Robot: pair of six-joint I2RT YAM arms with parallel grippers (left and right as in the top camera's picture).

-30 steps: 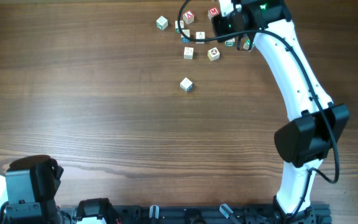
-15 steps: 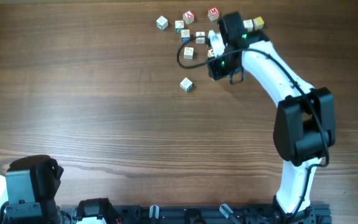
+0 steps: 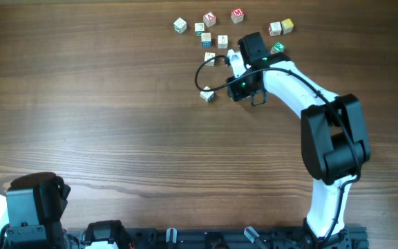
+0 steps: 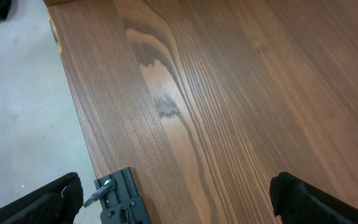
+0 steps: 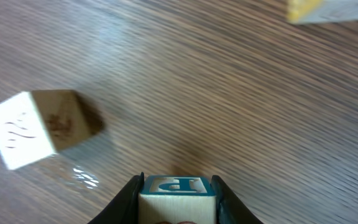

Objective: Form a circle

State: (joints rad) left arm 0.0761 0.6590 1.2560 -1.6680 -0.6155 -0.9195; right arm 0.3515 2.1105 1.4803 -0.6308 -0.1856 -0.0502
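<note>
Right pincer is clamped on a blue-lettered P cube. If it travels low, it may knock the loose cube nearby askew. Left pincer stands wide apart.

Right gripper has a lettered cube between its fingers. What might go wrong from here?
1. The right gripper pinches the P cube at its fingertips only, so the cube may twist or slip when set down.
2. The lone cube lies close to the left of the gripper, and a low pass may knock it.
3. The black cable loop hangs beside the scattered cubes and may drag them.
</note>
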